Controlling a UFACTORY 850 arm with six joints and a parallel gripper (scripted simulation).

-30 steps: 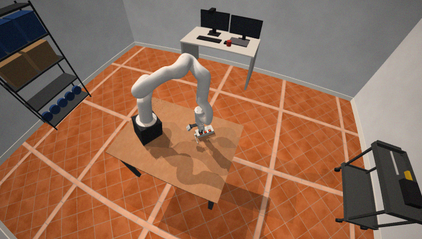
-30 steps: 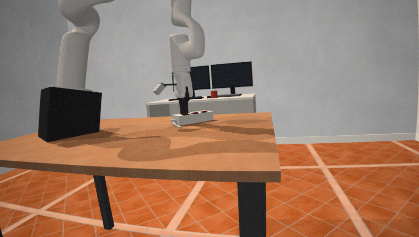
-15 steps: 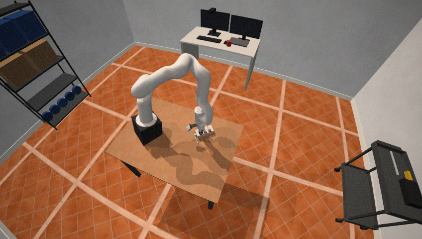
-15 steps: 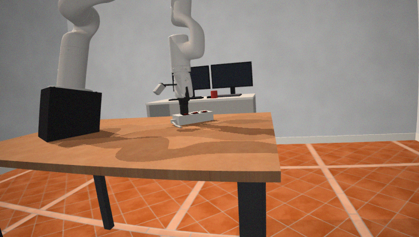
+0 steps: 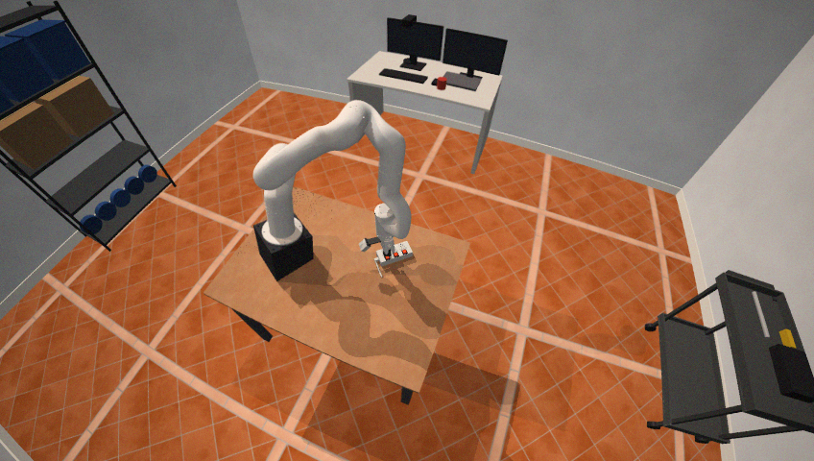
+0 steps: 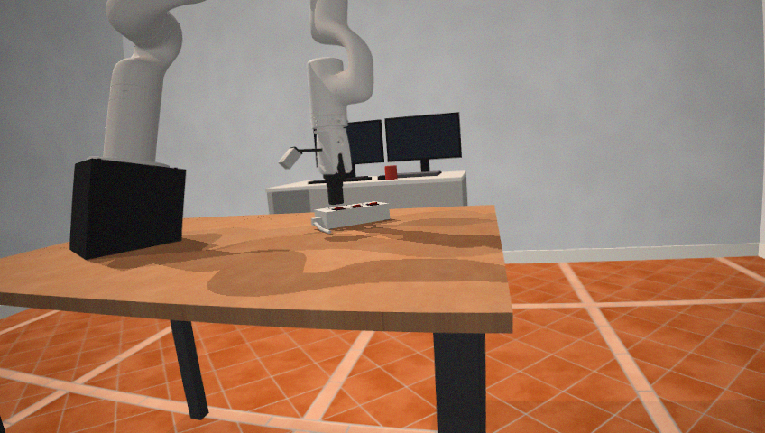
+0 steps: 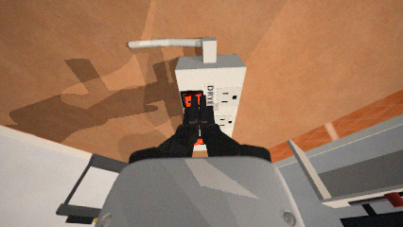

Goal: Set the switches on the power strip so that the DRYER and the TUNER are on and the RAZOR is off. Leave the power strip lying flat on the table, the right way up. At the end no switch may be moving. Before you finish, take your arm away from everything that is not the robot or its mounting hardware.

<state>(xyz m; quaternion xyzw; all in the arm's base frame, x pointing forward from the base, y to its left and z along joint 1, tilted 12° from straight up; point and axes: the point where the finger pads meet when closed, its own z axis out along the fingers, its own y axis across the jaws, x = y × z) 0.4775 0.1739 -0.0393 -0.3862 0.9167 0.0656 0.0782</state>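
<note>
The white power strip [image 5: 399,254] [image 6: 354,214] [image 7: 211,72] lies flat and right way up on the wooden table [image 5: 343,326] [image 6: 332,279], with three red switches in a row on top. In the wrist view the end switch [image 7: 189,99] beside the label DRYER [image 7: 210,92] glows red. My gripper [image 5: 386,252] [image 6: 334,197] [image 7: 199,104] is shut and empty, pointing straight down. Its closed fingertips are just above that end switch, nearest the cord stub [image 7: 166,43]. The other two switches [image 6: 354,205] [image 6: 371,204] are mostly hidden behind my fingers in the wrist view.
The arm's black base box [image 5: 282,249] [image 6: 125,206] stands about midway along the table's left edge. A white desk [image 5: 425,85] with two monitors stands behind the table. A shelf rack [image 5: 62,119] is at far left and a dark cart [image 5: 736,353] at far right.
</note>
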